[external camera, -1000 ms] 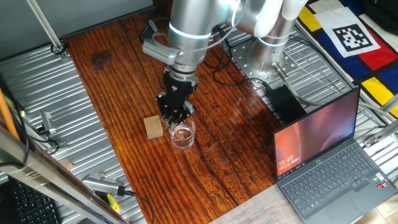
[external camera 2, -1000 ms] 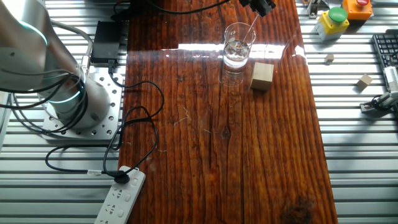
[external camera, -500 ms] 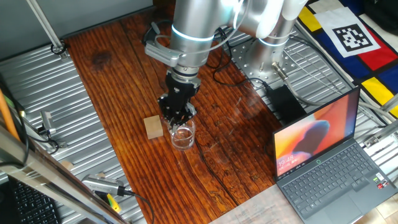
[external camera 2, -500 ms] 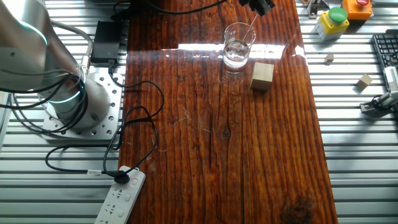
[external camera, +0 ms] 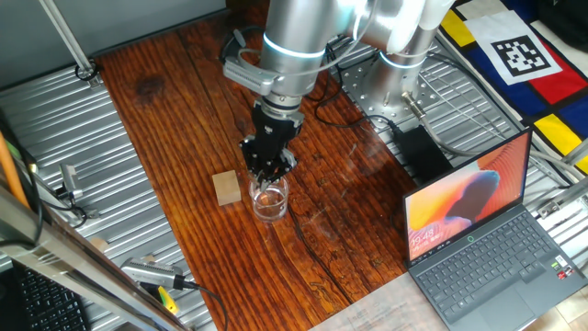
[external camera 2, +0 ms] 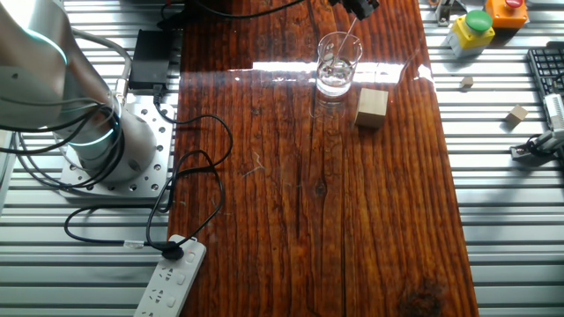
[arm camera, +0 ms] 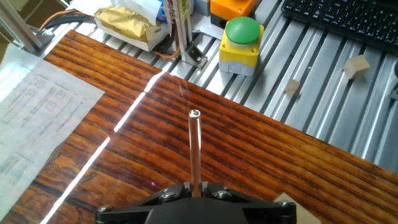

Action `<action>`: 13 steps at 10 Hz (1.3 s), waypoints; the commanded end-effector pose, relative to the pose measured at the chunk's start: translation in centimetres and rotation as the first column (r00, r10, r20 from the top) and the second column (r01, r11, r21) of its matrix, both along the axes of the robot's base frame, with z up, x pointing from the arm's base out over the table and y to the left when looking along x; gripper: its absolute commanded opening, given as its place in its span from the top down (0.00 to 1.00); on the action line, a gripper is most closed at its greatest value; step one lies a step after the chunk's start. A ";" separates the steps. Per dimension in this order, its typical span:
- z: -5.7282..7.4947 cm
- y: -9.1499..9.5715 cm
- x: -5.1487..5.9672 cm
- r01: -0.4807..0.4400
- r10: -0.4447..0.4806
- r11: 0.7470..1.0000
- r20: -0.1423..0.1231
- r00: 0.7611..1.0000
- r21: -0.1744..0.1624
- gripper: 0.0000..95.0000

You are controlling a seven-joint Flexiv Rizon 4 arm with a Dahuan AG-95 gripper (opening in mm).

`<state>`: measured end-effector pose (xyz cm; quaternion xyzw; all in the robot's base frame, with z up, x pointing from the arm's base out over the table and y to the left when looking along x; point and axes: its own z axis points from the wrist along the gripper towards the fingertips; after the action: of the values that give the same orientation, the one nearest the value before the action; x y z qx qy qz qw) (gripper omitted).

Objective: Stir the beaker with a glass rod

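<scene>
Beaker (external camera 2: pixel 337 63), one rod (arm camera: pixel 195 151), one block (external camera 2: pixel 371 107)

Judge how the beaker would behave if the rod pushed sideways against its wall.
The beaker is small, clear glass standing free on the smooth wooden table, so it would probably slide, or tip if pushed near the rim. It looks light and likely fragile. The wooden block beside it might stop a slide only on that side.
</scene>
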<state>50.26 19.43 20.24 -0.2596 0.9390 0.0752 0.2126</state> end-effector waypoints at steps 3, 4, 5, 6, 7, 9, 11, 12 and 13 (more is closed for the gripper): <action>0.0 -0.4 1.0 -0.013 0.013 1.000 -0.003 1.000 -0.002 1.00; -0.1 -0.5 1.3 -0.015 0.015 1.000 -0.002 1.000 -0.001 1.00; -0.2 -0.5 1.4 -0.017 0.017 1.000 -0.003 1.000 -0.001 1.00; -0.3 -0.4 1.4 -0.019 0.019 1.000 -0.009 1.000 -0.003 1.00; -0.4 -0.3 1.5 -0.021 0.021 1.000 -0.014 1.000 -0.005 1.00; -0.7 -0.3 1.6 -0.029 0.028 1.000 -0.028 0.999 -0.013 1.00; -1.1 -0.4 1.7 -0.037 0.036 0.999 -0.036 0.999 -0.023 1.00; -1.3 -0.4 1.7 -0.039 0.037 0.999 -0.047 0.998 -0.025 1.00; -1.3 -0.4 1.7 -0.038 0.036 0.999 -0.056 0.998 -0.030 1.00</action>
<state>52.12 19.03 18.78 -0.2777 0.9411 0.0691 0.1803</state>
